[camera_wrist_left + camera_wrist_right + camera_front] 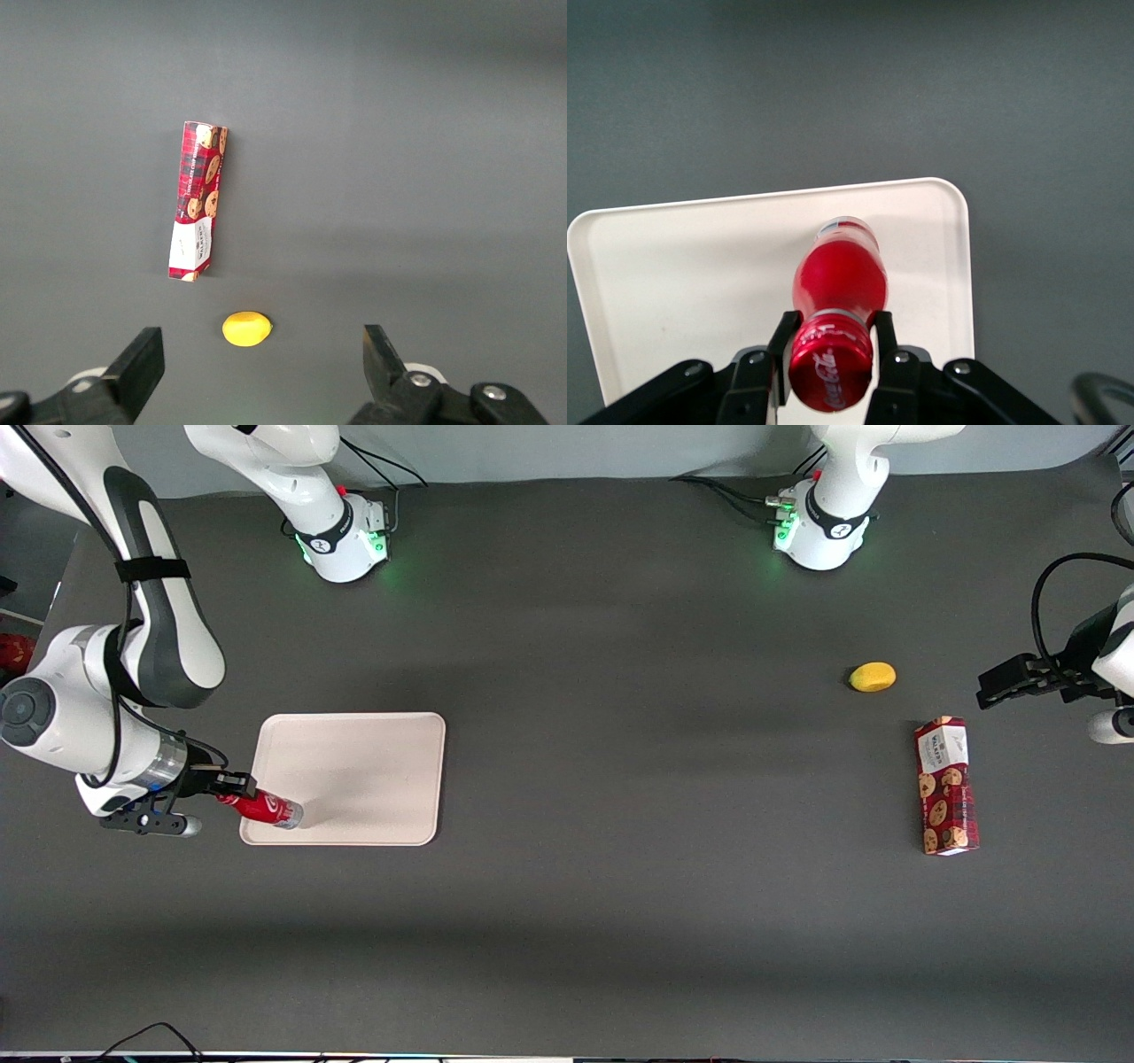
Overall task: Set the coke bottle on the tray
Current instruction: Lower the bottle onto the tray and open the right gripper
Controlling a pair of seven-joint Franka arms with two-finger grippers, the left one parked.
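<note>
Item: coke bottle (839,282), small, red, white script on the cap. Held near its cap end by the claw (831,347), whose two fingers (782,341) are closed against the neck on either side. The bottle's base sits over the tray (372,735), at the corner nearest the working arm and the front camera; whether the base touches the tray surface cannot be told.

Item: tray, cream-white, rounded corners, low rim. Nothing else on it. It lies on the dark grey worktop (620,921).

Risk: the bottle is slim and stands just inside the tray's rim. Released while tilted, it would likely topple and roll, perhaps over the low rim onto the worktop. A base set on the rim itself would leave it unsteady. Fingers opening unevenly could nudge the neck and tip it.

Other contents: cookie box (945,786), red, lying flat, and a small yellow fruit, probably a lemon (873,677), both toward the parked arm's end, well apart from the tray. Neither obstructs the placement.
</note>
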